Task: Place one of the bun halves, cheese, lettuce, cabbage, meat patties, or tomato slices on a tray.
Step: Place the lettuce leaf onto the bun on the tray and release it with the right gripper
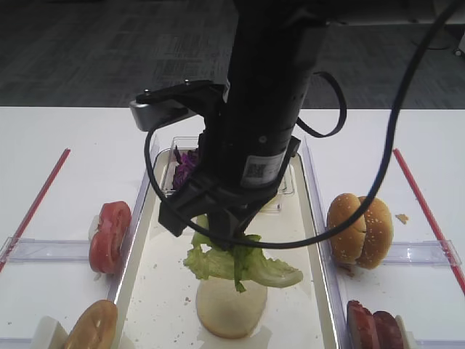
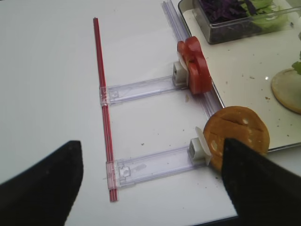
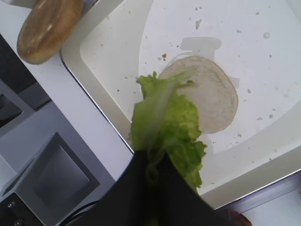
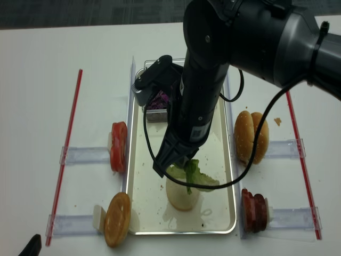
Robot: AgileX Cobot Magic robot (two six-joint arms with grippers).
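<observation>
The right tool (image 3: pixel 153 162) pinches a lettuce leaf (image 3: pixel 167 127) just above the pale bun disc (image 3: pixel 211 94) on the tray (image 1: pixel 320 240) — placing step — next, I judge, lower and release.

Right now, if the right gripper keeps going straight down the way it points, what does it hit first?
Probably the flat pale bun half on the tray. The right gripper is shut on the lettuce, which hangs over the bun and would likely touch first. Height above it is unclear.

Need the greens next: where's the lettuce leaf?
The crinkled light green lettuce leaf hangs from the right gripper, mid-tray, just above the pale round bun disc.
</observation>
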